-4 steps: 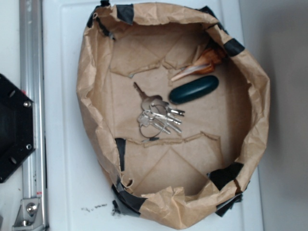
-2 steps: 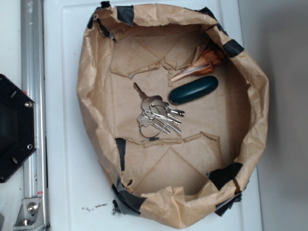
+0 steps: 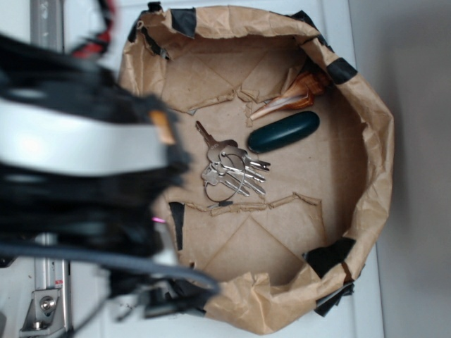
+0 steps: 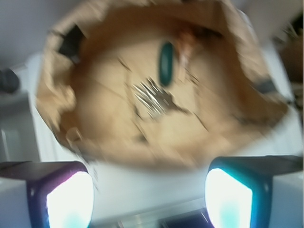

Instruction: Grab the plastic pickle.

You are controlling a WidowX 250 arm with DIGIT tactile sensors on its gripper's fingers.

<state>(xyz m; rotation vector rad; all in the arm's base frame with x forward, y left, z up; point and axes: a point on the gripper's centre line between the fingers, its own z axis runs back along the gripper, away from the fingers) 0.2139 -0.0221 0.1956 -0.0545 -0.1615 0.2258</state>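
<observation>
Inside the brown paper nest (image 3: 366, 141) you find the plastic pickle (image 3: 283, 131), a glossy dark green oblong lying flat on the paper floor, tilted slightly, toward the nest's upper right wall in the exterior view. Just above the pickle, tucked against that wall, lies an orange-brown tapered toy (image 3: 296, 95); the two look close, whether they touch you cannot tell. Below and left of the pickle, near the middle of the nest floor, sits a silver key bunch (image 3: 229, 169), near the pickle but apart from it. Black tape patches (image 3: 330, 255) mark the nest's rim in several spots. The nest rests on a white surface (image 3: 91, 42).

Left of the nest, the arm (image 3: 77, 148) fills your exterior view as a big blurred dark and silver mass, overlapping the nest's left rim and well apart from the pickle.

From the wrist view, blurred, you look past the gripper (image 4: 149, 197) at the nest: its two fingers (image 4: 66, 199) show at the bottom corners, spread wide with nothing between them. Both sit outside the nest's near rim. The pickle (image 4: 166, 63) shows as a teal-green oval beyond the key bunch (image 4: 152, 97), toward the far side of the nest.
</observation>
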